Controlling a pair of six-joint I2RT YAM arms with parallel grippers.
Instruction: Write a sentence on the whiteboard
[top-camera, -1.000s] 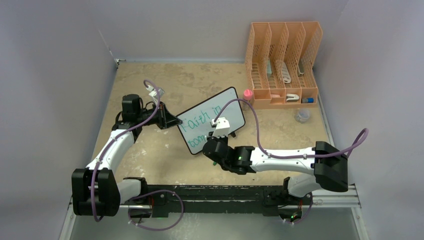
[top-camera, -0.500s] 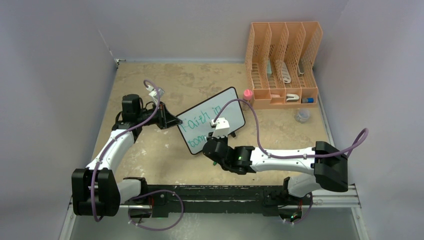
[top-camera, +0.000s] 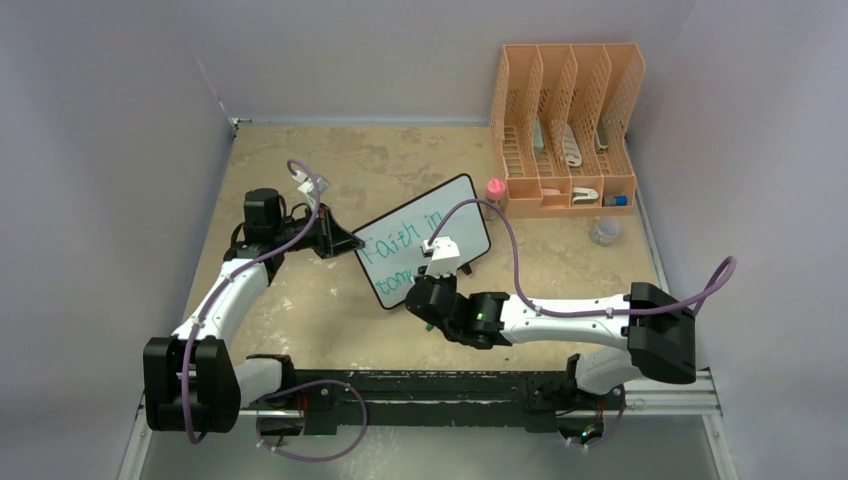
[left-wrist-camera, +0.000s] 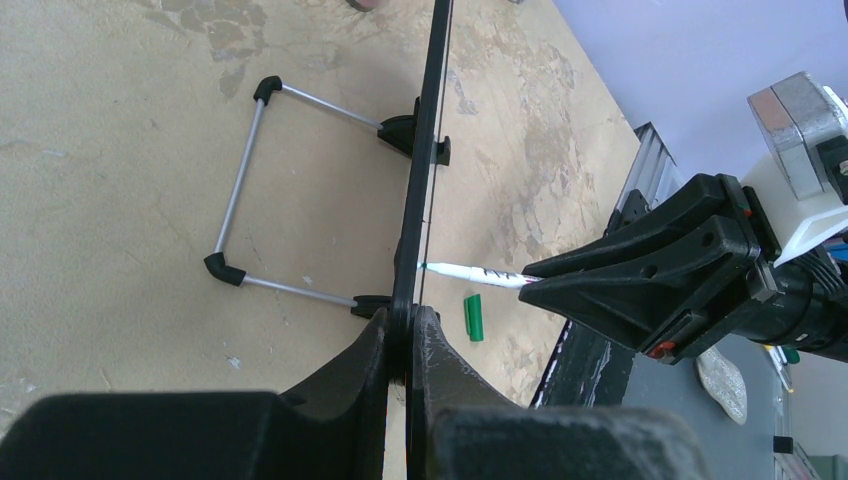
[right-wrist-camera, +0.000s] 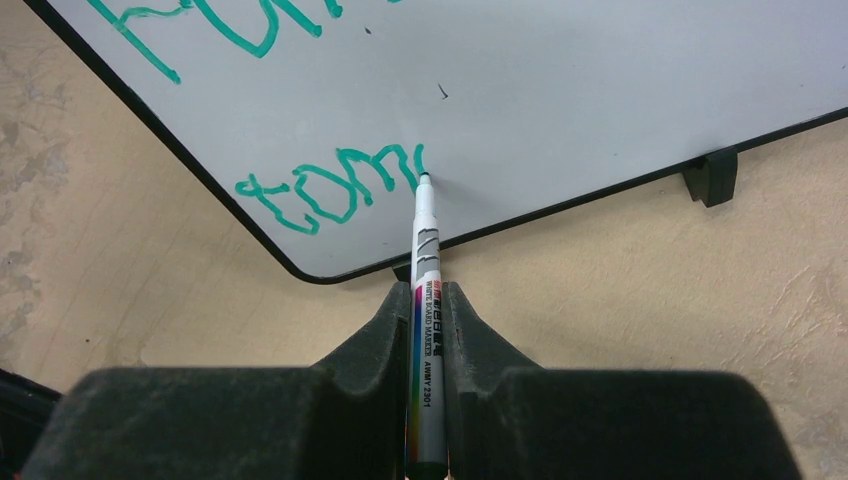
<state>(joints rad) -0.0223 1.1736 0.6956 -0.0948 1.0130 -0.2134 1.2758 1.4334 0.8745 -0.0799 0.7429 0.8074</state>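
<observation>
On tan mottled table, grey walls around: left hand pinches whiteboard edge, right hand pinches marker.

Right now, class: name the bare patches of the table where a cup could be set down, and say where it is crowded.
Free: the far strip between back wall, whiteboard and rack; the near patch between left arm, whiteboard and right arm. Crowded: around the rack, with a pink item and a clear item.
</observation>
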